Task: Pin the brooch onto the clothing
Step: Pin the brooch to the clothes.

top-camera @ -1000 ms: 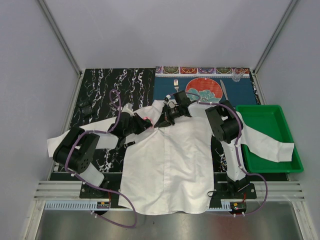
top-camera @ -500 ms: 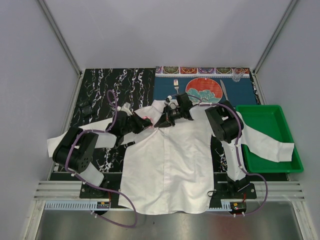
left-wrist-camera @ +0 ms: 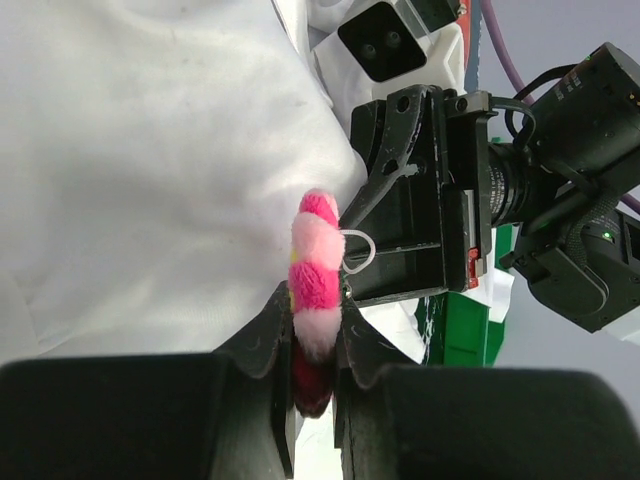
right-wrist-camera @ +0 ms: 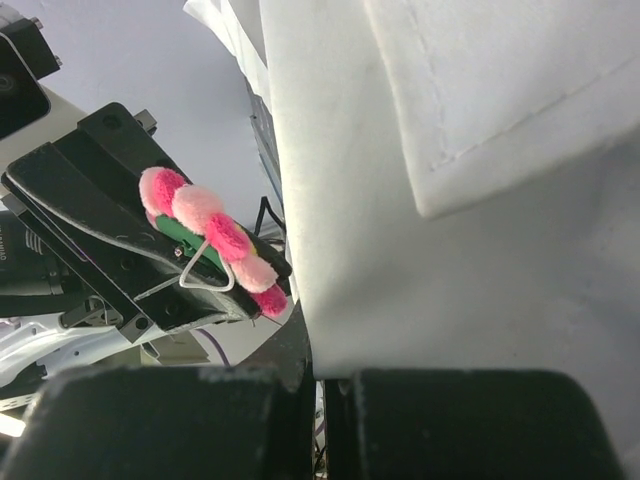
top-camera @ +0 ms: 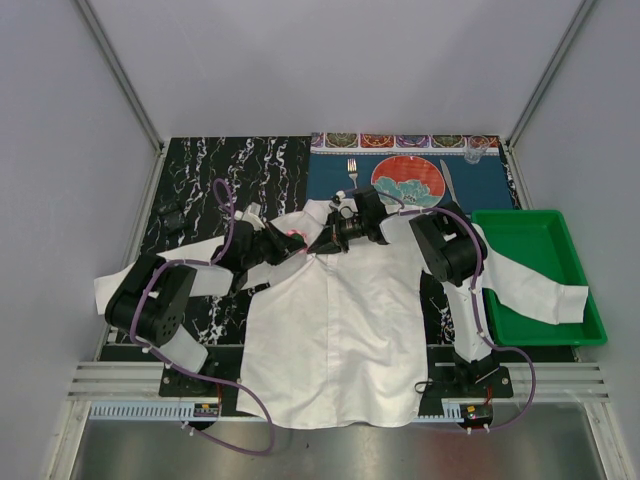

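The white shirt (top-camera: 330, 320) lies flat on the table, collar toward the back. My left gripper (top-camera: 292, 242) is shut on the pink-red flower brooch (left-wrist-camera: 314, 265), held edge-on at the shirt's left collar. The brooch also shows in the right wrist view (right-wrist-camera: 208, 238), with a wire pin loop on its back. My right gripper (top-camera: 328, 238) is shut on a fold of shirt fabric (right-wrist-camera: 400, 260) by the collar and holds it up, facing the left gripper at close range. The two grippers are almost touching.
A red-and-teal plate (top-camera: 407, 181) with fork and knife sits on a blue mat behind the collar. A green tray (top-camera: 540, 270) at the right holds the shirt's right sleeve. A small dark object (top-camera: 170, 215) lies on the black marbled mat at the left.
The left gripper with the brooch has edged slightly right toward the collar. The right gripper has barely shifted.
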`<move>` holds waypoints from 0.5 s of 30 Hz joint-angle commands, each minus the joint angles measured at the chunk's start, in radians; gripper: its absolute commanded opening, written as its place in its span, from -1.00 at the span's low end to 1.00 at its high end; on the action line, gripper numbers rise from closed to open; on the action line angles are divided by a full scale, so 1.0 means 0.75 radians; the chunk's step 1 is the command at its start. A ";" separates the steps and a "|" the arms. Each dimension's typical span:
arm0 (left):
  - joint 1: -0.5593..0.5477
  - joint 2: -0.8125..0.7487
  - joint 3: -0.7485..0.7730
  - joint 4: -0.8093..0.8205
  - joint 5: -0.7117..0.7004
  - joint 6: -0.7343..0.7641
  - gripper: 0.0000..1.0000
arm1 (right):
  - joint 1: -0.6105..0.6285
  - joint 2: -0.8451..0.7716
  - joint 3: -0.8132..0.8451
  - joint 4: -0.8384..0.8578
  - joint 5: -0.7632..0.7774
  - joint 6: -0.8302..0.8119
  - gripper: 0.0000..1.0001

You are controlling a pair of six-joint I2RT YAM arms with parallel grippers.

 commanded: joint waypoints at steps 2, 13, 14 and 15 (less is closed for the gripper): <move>-0.019 -0.051 -0.030 -0.061 0.018 0.051 -1.00 | -0.006 -0.071 0.006 0.193 0.000 0.083 -1.00; -0.044 -0.030 -0.020 -0.088 -0.018 0.070 -1.00 | -0.002 -0.057 0.023 0.209 0.004 0.107 -1.00; -0.050 -0.026 -0.022 -0.079 -0.021 0.068 -1.00 | 0.000 -0.057 0.021 0.209 0.006 0.107 -1.00; -0.062 -0.022 -0.020 -0.077 -0.025 0.066 -1.00 | 0.000 -0.057 0.021 0.207 0.004 0.105 -1.00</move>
